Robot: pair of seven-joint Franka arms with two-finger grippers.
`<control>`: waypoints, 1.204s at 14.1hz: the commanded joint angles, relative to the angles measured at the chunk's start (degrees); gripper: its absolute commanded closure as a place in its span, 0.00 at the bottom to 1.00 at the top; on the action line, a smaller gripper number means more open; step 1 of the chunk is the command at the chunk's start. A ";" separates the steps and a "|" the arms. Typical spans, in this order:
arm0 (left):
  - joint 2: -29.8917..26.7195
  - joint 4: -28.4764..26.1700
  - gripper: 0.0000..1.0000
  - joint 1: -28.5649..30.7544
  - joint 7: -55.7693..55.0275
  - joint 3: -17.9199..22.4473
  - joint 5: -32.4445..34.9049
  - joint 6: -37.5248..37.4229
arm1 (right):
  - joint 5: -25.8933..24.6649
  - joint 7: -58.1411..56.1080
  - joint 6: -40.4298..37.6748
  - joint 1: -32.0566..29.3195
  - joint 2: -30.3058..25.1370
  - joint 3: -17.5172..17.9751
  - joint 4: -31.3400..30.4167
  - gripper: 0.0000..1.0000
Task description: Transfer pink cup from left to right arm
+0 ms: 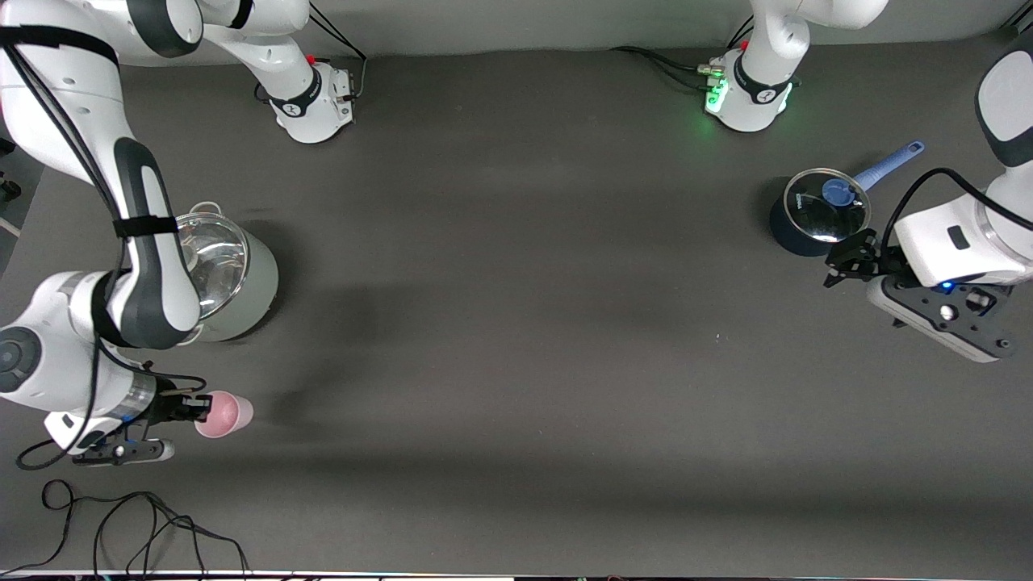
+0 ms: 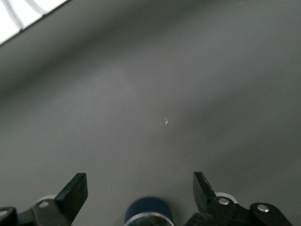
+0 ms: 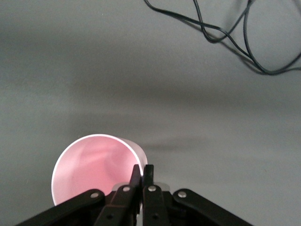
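Observation:
The pink cup (image 1: 227,414) is at the right arm's end of the table, upright with its mouth up toward the right gripper (image 1: 200,409). In the right wrist view the right gripper (image 3: 143,172) is shut on the cup's (image 3: 91,167) rim, one finger inside and one outside. The cup does not touch the table. The left gripper (image 1: 843,262) is open and empty, high by the dark blue lidded pot (image 1: 815,214). In the left wrist view the left gripper (image 2: 141,188) has its jaws wide apart, with the pot (image 2: 148,213) between them.
A large steel pot (image 1: 230,270) stands beside the right arm, farther from the front camera than the cup. The blue pot's handle (image 1: 888,165) points toward the left arm's end. Loose black cables (image 1: 121,524) lie near the table's front corner and show in the right wrist view (image 3: 225,33).

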 commanded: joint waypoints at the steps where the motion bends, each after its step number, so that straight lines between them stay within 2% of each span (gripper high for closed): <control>1: 0.13 1.11 0.00 1.89 -7.32 0.06 3.47 -2.58 | 0.61 -1.35 4.10 -0.26 0.79 0.34 -2.31 1.00; 4: 0.65 0.58 0.00 6.80 -10.14 -0.03 3.56 -4.86 | 0.88 -2.14 11.13 -0.26 -0.62 0.51 -8.20 1.00; 8: 1.09 0.23 0.00 10.07 -10.23 -0.03 3.56 -6.70 | 3.34 -2.50 14.22 0.00 -1.41 0.51 -11.11 1.00; 10: 1.01 0.41 0.00 10.16 -10.32 0.06 4.09 -7.06 | 3.69 -2.50 14.31 -0.09 -2.38 0.51 -12.16 1.00; 14: -1.54 0.41 0.00 10.08 -10.06 -0.12 4.27 -10.39 | 9.12 -5.39 15.97 0.09 -3.08 0.43 -13.49 1.00; 17: -2.77 -0.91 0.00 9.55 -10.06 -0.47 4.27 -10.23 | 9.31 -5.40 15.72 0.17 -3.08 0.43 -14.01 1.00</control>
